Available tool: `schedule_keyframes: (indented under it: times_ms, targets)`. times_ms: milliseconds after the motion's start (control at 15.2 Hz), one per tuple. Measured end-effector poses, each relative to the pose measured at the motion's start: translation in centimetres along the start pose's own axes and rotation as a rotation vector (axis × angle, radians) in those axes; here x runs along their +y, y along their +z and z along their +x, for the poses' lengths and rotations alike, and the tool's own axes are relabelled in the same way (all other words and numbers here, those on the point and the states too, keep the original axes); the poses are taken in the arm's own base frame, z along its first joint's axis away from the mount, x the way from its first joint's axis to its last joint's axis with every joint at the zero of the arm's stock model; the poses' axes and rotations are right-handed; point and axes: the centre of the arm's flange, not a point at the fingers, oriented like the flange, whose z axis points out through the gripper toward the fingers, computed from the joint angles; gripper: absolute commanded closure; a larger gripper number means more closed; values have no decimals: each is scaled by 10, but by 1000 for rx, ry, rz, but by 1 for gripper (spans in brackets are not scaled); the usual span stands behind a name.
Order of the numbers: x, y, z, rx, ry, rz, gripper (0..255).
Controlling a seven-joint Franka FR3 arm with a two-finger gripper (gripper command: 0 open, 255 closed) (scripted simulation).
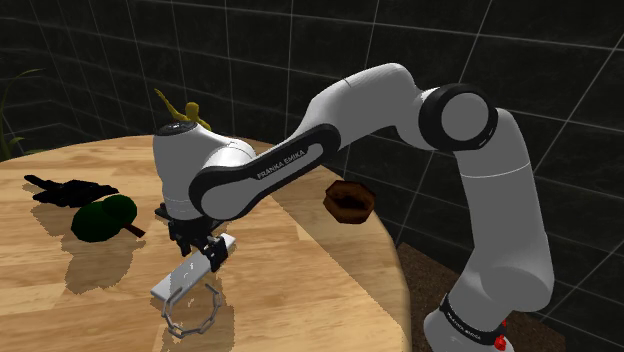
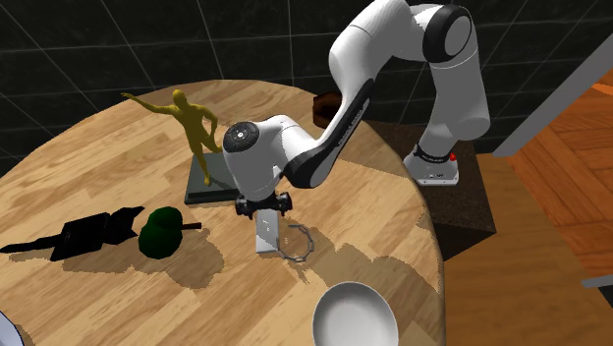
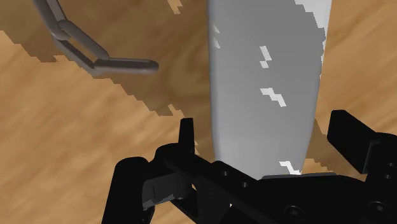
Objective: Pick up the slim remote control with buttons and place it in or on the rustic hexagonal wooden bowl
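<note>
Arm (image 1: pixel 505 215) goes up from its base, folds at the dark elbow joint (image 1: pixel 458 118), and the forearm (image 1: pixel 300 160) slopes down to the hand. The bulky white wrist (image 1: pixel 195 170) sits directly above the gripper (image 1: pixel 207 252). Gripper points roughly straight down. In the wrist view both black fingers (image 3: pixel 186 130) stand well apart, tips not meeting, wide gap between.

Grey chain (image 3: pixel 127 63), yellow figurine (image 2: pixel 195 123) on dark slab (image 2: pixel 201 189), green lump (image 2: pixel 159 231), black object (image 2: pixel 83 236), white dish (image 2: pixel 354 315)
</note>
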Motion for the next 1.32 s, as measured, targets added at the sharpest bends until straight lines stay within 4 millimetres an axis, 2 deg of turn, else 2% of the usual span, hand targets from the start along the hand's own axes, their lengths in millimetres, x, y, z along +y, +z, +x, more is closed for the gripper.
schedule_keyframes:
  times_ms: [462, 528, 1188, 1320]
  targets:
    - [-1, 4, 0, 0, 0, 0, 0]
    - [-1, 4, 0, 0, 0, 0, 255]
    - [-1, 4, 0, 0, 0, 1, 255]
    - [0, -2, 0, 0, 0, 0, 255]
